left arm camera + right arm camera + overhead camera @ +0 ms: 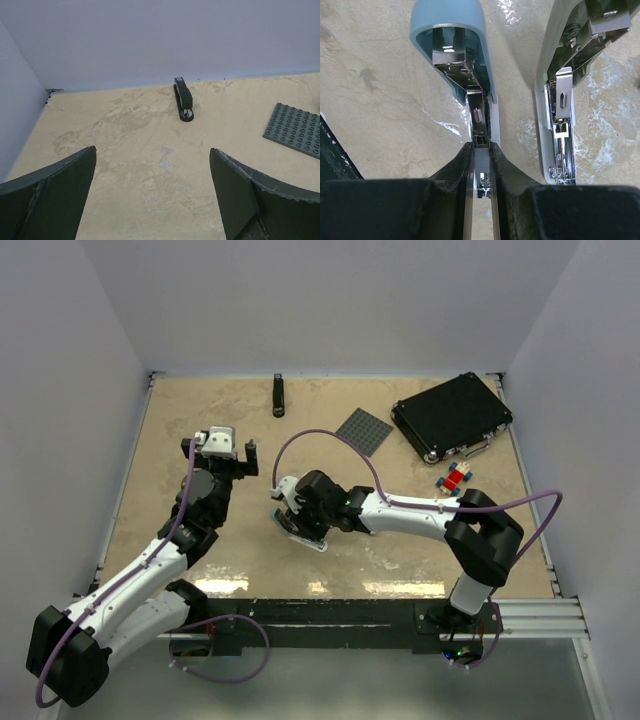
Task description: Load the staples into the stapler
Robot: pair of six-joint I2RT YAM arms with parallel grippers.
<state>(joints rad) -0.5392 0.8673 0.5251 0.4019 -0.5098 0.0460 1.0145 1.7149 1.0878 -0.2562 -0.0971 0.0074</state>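
The stapler (451, 45) lies opened on the table under my right gripper (481, 167). Its pale blue part points away from me, with a silvery metal channel (479, 120) running back toward my fingers. A grey-green part (565, 85) with metal inside lies beside it on the right. My right gripper is shut on a short grey strip of staples (481, 159), held right over the near end of the channel. From above, the right gripper (293, 512) covers most of the stapler (306, 538). My left gripper (220, 452) (152, 150) hangs open over bare table, to the left of the stapler.
A slim black stapler (279, 395) (183, 98) lies near the back wall. A grey studded baseplate (364, 430) (295, 129) sits at back centre. Right of it is a black case (452, 415), with red-and-blue toy bricks (456, 477) in front of it.
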